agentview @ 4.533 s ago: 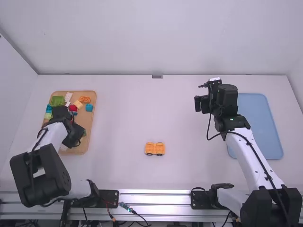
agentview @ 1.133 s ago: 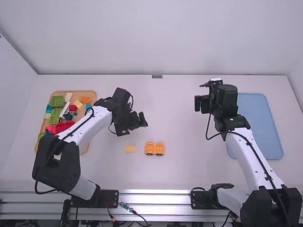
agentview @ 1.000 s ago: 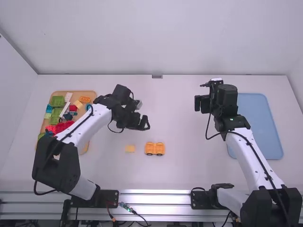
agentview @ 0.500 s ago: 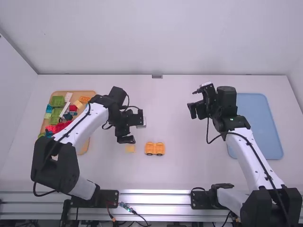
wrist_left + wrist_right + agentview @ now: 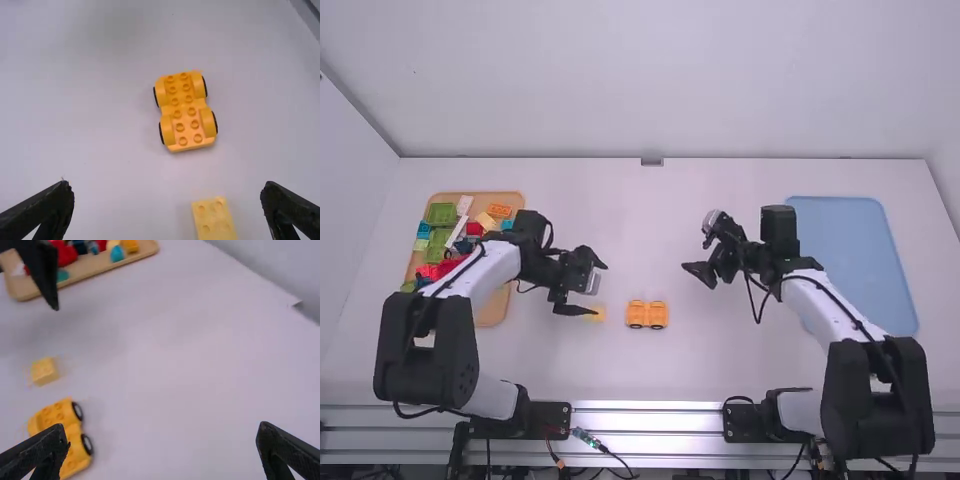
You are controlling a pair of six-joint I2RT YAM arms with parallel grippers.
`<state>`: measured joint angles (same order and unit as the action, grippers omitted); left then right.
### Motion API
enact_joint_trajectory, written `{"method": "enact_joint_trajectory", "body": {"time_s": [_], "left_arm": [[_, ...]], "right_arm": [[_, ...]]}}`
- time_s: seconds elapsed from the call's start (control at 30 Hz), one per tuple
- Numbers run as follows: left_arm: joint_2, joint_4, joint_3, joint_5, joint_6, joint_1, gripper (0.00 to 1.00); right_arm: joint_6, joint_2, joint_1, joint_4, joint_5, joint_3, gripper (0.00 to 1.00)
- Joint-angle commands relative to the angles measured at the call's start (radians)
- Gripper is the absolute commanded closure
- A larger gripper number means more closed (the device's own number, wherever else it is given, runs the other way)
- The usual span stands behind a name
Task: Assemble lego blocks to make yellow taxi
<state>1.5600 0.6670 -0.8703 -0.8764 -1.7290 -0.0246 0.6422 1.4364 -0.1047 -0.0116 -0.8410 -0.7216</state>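
Right pincer (image 5: 700, 258) swung inward; left pincer (image 5: 593, 287) near yellow block (image 5: 214, 220); both wide open.

From above and behind, the high view faces forward-down over the table (image 5: 720, 360). Nearer, both wrist views look down, the right aslant; they share the wheeled base (image 5: 185, 112)

A blue tray (image 5: 860, 250) lies on the white table (image 5: 720, 360).
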Motion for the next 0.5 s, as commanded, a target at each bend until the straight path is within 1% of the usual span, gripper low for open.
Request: {"method": "enact_joint_trajectory", "body": {"time_s": [0.0, 0.1, 0.17, 0.27, 0.33, 0.43, 0.47], "left_arm": [[-0.010, -0.073, 0.063, -0.047, 0.105, -0.002, 0.01], [-0.010, -0.219, 0.133, -0.049, 0.203, 0.006, 0.01], [-0.010, -0.254, 0.157, -0.047, 0.215, 0.007, 0.01], [-0.002, -0.304, 0.205, -0.050, 0.214, 0.002, 0.01], [0.013, -0.347, 0.246, -0.037, 0.213, 0.003, 0.01], [0.030, -0.399, 0.283, -0.025, 0.216, 0.014, 0.01], [0.037, -0.416, 0.296, -0.034, 0.215, 0.020, 0.01]], "right_arm": [[0.114, 0.056, -0.001, 0.018, -0.149, 0.045, 0.01], [0.241, 0.112, -0.010, 0.045, -0.217, 0.097, 0.01], [0.281, 0.128, -0.020, 0.063, -0.228, 0.114, 0.01], [0.306, 0.156, -0.059, 0.117, -0.232, 0.147, 0.01], [0.306, 0.169, -0.111, 0.154, -0.199, 0.170, 0.01], [0.303, 0.172, -0.170, 0.186, -0.121, 0.201, 0.01], [0.278, 0.172, -0.198, 0.212, -0.085, 0.220, 0.01]]}}
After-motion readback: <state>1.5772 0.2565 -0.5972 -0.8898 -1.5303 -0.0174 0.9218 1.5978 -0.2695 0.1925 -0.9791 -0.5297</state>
